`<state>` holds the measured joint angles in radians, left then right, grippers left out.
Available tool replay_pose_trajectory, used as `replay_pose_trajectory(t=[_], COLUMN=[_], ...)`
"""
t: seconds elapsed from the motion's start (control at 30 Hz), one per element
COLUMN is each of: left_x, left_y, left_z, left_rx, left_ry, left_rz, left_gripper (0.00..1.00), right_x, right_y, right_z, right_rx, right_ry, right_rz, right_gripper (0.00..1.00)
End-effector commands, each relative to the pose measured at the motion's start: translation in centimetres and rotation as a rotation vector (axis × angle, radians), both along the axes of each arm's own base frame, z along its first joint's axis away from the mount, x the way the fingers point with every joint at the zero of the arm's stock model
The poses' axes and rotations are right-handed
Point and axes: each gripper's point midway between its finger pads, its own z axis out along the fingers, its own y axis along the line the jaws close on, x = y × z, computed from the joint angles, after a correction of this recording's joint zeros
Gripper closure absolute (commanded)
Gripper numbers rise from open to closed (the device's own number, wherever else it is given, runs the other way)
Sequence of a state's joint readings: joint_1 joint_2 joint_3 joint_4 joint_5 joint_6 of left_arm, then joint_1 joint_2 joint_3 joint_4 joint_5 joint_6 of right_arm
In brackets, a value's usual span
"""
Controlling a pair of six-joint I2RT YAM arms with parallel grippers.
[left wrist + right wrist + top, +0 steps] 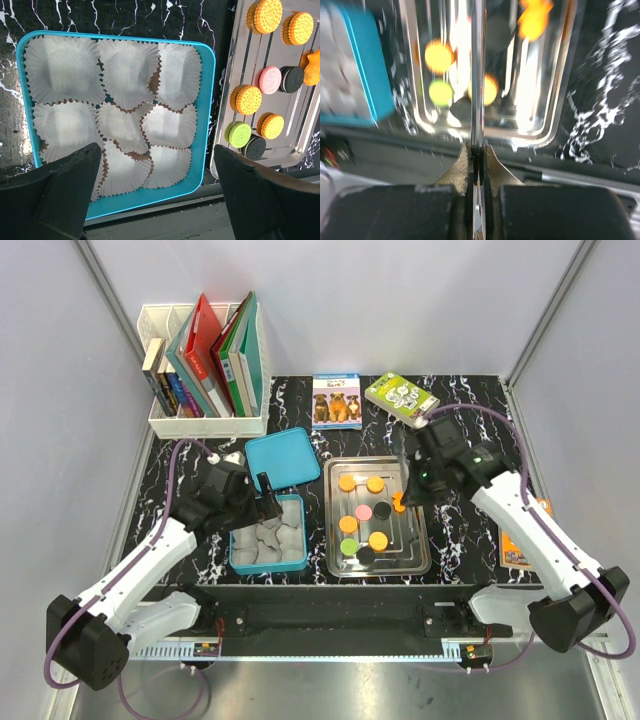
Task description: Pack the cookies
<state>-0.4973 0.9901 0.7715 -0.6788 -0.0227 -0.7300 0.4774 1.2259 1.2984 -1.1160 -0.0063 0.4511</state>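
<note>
Nearest me, the left tool hangs spread wide over the blue box of paper cups, holding nothing. The cookies lie on the steel tray just beside the box, none packed yet. Above the tray, the right tool is clamped tight on a thin metal strip. I'd worry that slim blade could shove a cookie over the rim, or crumple a flimsy cup on delivery.
</note>
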Motion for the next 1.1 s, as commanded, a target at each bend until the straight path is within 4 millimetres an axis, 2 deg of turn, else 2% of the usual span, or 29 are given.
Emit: replay_pose_trajectory(t=[0.0,0.1,0.13,0.17,0.2,0.23,0.33,0.5,0.67,0.83,1.0,1.07], left_x=[0.8,0.5,0.4,0.3,0.2,0.1,-0.1,0.0,-0.2,-0.3,-0.4,-0.4], left_y=[-0.3,-0.4,-0.4,-0.4,-0.4,-0.4,-0.3,-0.4,-0.4,-0.3,-0.5,-0.6], left_z=[1.0,0.8,0.8,0.6,0.6,0.7,0.6,0.3,0.0,-0.4,-0.9,-0.9], left_rx=[-0.005,-0.009,-0.012,-0.012,-0.013,-0.016,-0.013,-0.010,-0.006,0.000,0.004,0.002], left_ry=[-0.053,-0.047,-0.049,-0.044,-0.047,-0.052,-0.054,-0.043,-0.033,-0.027,-0.015,-0.013], left_rz=[-0.009,-0.011,-0.012,-0.013,-0.013,-0.014,-0.020,-0.019,-0.018,-0.018,-0.025,-0.030], left_gripper=[0.01,0.01,0.01,0.01,0.01,0.01,0.01,0.01,0.01,0.01,0.01,0.01], right_x=[-3.5,-3.7,-3.1,-3.2,-3.4,-3.7,-4.8,-4.9,-5.4,-6.2,-6.8,-7.0], right_y=[-0.2,-1.7,-1.8,-1.7,-1.5,-0.5,0.3,0.3,-0.3,-1.1,-1.2,-1.3], right_z=[-1.6,-3.1,-3.1,-2.9,-3.5,-3.5,-4.6,-5.1,-5.7,-7.3,-8.5,-8.8], right_rx=[-0.145,-0.202,-0.200,-0.166,-0.148,-0.101,-0.089,-0.104,-0.134,-0.161,-0.158,-0.154], right_ry=[0.088,0.075,0.039,0.009,0.019,0.035,0.117,0.134,0.161,0.194,0.223,0.233], right_rz=[0.073,-0.008,-0.031,-0.040,-0.046,-0.021,0.039,0.059,0.056,0.034,-0.005,-0.030], right_gripper=[1.00,1.00,1.00,1.00,1.00,1.00,1.00,0.99,0.89,0.73,0.69,0.63])
